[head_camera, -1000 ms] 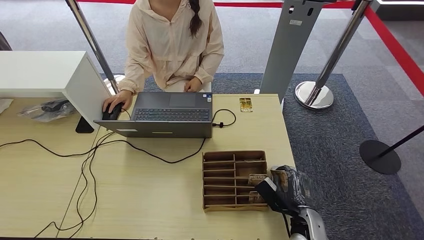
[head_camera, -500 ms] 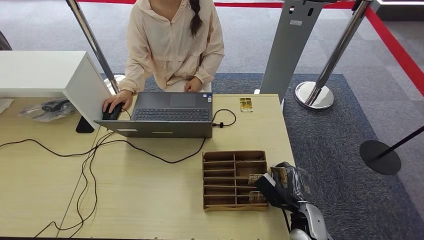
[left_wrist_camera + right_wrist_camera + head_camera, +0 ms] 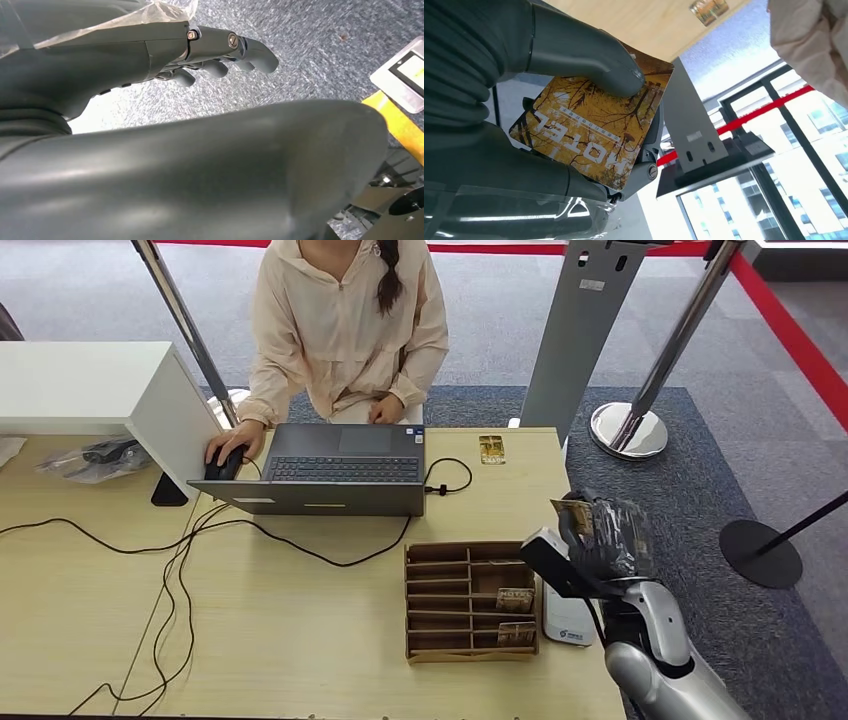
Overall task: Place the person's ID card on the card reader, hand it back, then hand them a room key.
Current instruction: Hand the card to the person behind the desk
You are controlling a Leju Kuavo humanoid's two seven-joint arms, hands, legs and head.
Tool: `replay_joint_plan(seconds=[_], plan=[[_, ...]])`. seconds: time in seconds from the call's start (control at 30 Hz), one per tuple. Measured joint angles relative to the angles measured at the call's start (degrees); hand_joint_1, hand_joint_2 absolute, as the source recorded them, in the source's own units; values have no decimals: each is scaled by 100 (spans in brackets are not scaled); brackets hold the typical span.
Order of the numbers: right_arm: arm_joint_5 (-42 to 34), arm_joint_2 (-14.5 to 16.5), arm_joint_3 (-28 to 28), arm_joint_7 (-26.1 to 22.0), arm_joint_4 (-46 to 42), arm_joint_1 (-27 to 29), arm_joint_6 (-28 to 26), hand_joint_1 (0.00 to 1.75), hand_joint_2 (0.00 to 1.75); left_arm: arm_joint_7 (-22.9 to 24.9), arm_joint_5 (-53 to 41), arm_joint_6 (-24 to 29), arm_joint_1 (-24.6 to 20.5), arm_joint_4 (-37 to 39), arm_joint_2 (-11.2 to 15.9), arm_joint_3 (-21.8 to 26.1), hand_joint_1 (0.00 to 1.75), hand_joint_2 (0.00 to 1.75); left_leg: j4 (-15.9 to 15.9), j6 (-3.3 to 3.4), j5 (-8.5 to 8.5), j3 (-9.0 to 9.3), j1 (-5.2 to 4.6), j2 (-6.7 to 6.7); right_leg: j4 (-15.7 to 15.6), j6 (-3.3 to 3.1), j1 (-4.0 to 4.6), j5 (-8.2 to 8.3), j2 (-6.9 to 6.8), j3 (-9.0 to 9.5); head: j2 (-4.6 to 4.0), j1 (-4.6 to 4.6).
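Right hand (image 3: 598,540) pinches a hotel key card (image 3: 594,127), raised above the table (image 3: 300,640) for handing over; left hand (image 3: 215,50) hangs, fingers loosely apart.

The left hand (image 3: 165,55) comes in from nine o'clock, its grey ribbed cover under a crumpled sheet of clear plastic wrap (image 3: 115,17) that runs toward twelve. The dark fingers (image 3: 250,50) reach toward two o'clock, slightly bent and apart, with nothing between them, over speckled blue-grey carpet (image 3: 310,45). A broad smooth grey part of the hand, likely the thumb (image 3: 200,170), spreads from the centre down to six o'clock. At three o'clock a yellow strip (image 3: 395,120) lies beside a white plate with a dark-framed label (image 3: 405,75).
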Motion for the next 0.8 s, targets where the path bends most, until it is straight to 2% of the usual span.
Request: replay_joint_plan(seconds=[0.23,0.5,0.8], plan=[[108,-2,-33,37,-553,-406,317,159,175,-48,-83,-3,-4,0,-2,-1,0,0,0,0,0,-1,0,0,0,0,0,0,0,0,0,0],[479,86,95,85,-746,-1047,650,161,175,-50,-210,-51,-12,0,-15,-8,0,0,0,-1,1,-2,0,0,0,0,0,0,0,0,0,0],[578,340,324,99,-561,-1722,785,161,175,-77,-307,-65,-30,0,-39,-26,0,0,0,-3,2,-8,1,-2,1,0,1,0,-1,-3,0,1]])
